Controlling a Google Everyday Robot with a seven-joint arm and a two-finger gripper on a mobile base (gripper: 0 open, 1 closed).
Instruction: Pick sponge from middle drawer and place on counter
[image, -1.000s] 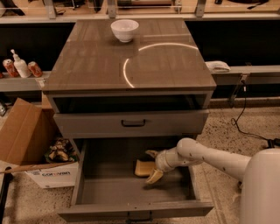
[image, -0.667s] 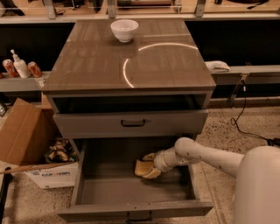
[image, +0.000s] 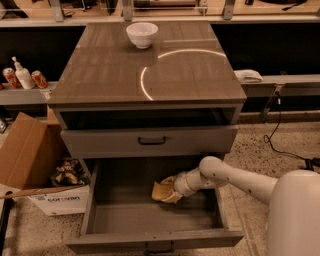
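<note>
The pale yellow sponge (image: 161, 191) lies inside the open middle drawer (image: 150, 220), right of the middle of its grey floor. My gripper (image: 171, 190) reaches down into the drawer from the right on the white arm (image: 235, 178). It is shut on the sponge's right side, and the sponge looks squeezed and curled there. The sponge sits low, at or just above the drawer floor. The counter (image: 150, 62) is the glossy grey-brown cabinet top above, with a bright curved reflection.
A white bowl (image: 142, 34) stands at the back of the counter. The upper drawer (image: 150, 141), with a black handle, juts out slightly over the middle drawer. A cardboard box (image: 30, 160) stands on the floor at the left. A cable (image: 274, 125) trails at the right.
The gripper's fingers stood apart around the sponge a second ago. They have closed on it, and the sponge has shifted slightly left and looks more crumpled.
</note>
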